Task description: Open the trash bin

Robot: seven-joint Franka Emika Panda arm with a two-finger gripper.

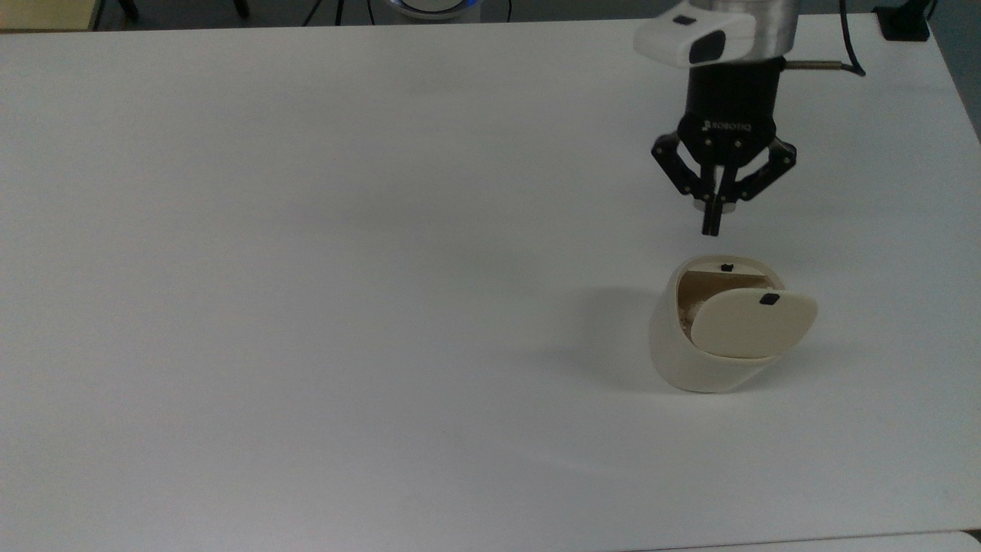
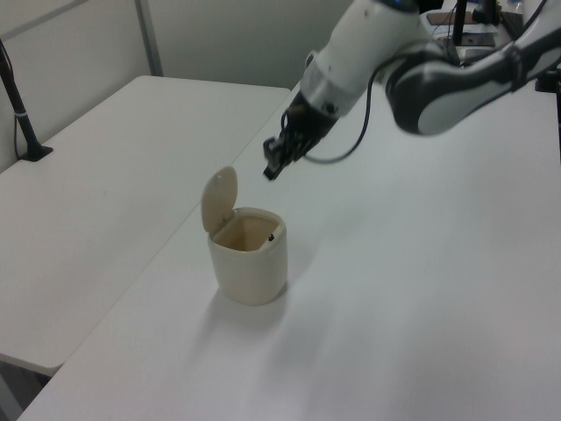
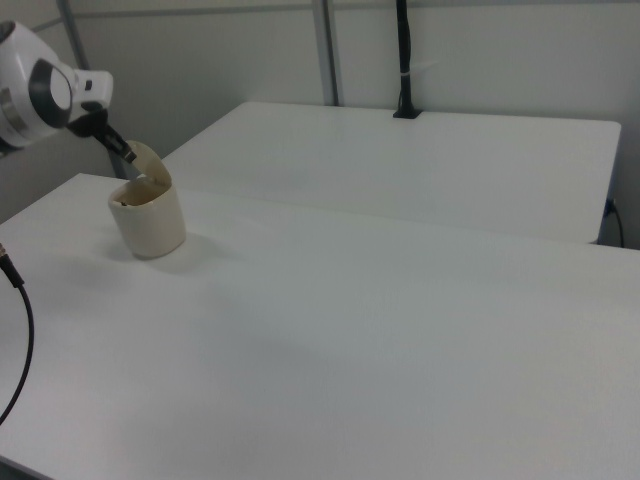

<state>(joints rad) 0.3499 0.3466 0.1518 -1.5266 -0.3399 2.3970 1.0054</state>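
Cream plastic bin [image 1: 690,360] on white table [image 1: 306,268], lid [image 1: 755,322] raised on its hinge; gripper [image 1: 711,224] above, apart, jaws closed together, empty.

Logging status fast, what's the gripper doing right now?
Gripper: shut, holding nothing, hanging above the trash bin, whose lid stands open.

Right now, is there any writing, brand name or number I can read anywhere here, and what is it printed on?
"ROBOTIQ": small white letters on the black body of the two-finger gripper, read in the top view.
The small cream-white plastic trash bin and its raised beige lid carry no text; the lid bears just a small black button.
The plain white table has no markings.
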